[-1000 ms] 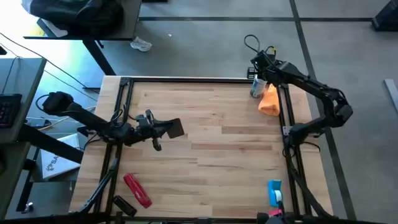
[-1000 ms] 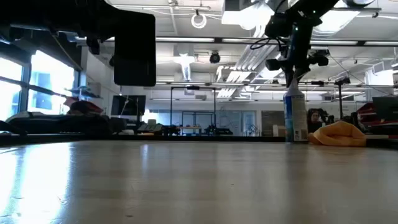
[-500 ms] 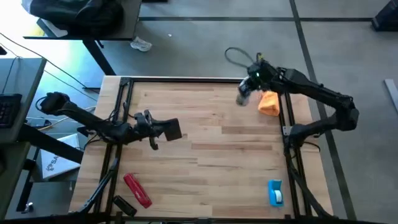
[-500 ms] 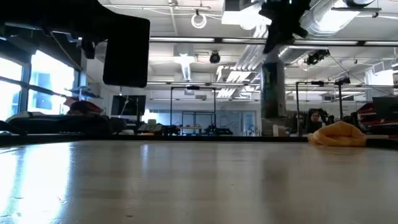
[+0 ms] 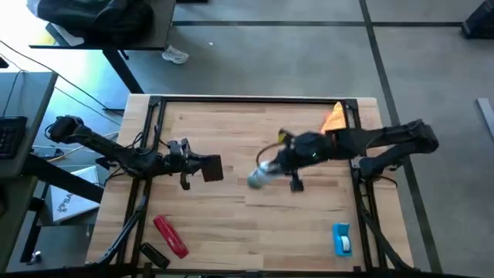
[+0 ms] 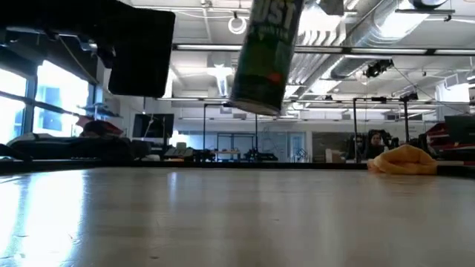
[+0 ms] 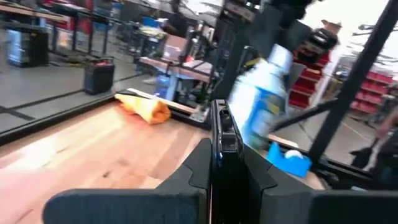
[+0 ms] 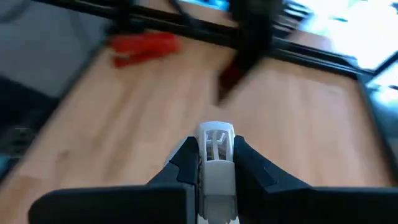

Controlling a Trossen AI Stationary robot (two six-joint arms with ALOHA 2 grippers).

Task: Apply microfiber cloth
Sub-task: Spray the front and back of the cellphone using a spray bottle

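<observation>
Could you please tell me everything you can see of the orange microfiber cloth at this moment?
The microfiber cloth is a small, soft, bright orange fabric piece with yellowish folds, crumpled into a low heap. It lies on the wooden table at its far right corner, beside the dark frame rail. In the high view part of it is covered by the right arm, so whether the arm touches it cannot be told. The low view shows it resting flat on the tabletop. No gripper holds it.

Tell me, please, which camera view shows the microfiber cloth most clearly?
The low view: the microfiber cloth sits unobstructed at the far right table edge. The high view shows it partly hidden behind the right arm; the left wrist view shows it blurred; the right wrist view misses it.
</observation>
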